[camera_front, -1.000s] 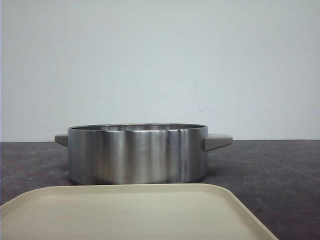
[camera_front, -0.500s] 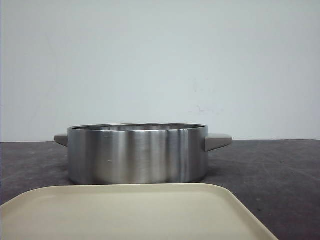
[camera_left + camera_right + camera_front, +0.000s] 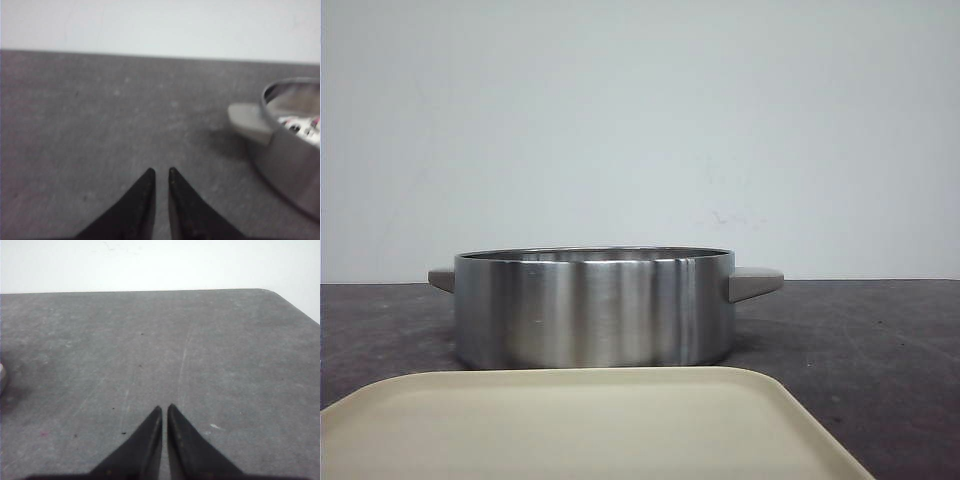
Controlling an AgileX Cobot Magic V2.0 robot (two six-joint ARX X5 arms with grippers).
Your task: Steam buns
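The buns (image 3: 299,127) show only as a blurred patch of white with dark and pink marks inside the round brushed-steel pot (image 3: 595,308), glimpsed over its rim in the left wrist view; how many lie there cannot be told. From the front the pot's wall hides them entirely. The pot stands upright on the dark grey speckled bench (image 3: 880,340), a flat grey lug handle (image 3: 753,283) jutting from each side. Just in front of it, nearer the camera, lies a cream rectangular plastic tray (image 3: 590,425) with rounded corners, its surface bare.

The left claw (image 3: 161,174) hangs above bare bench beside the pot's left handle — apart from it, its two black pointed fingers clenched almost together with only a thin slit between them, grasping nothing. The right claw (image 3: 164,410) hangs over bare bench well to the pot's other side — its black fingers likewise pressed nearly closed on nothing.
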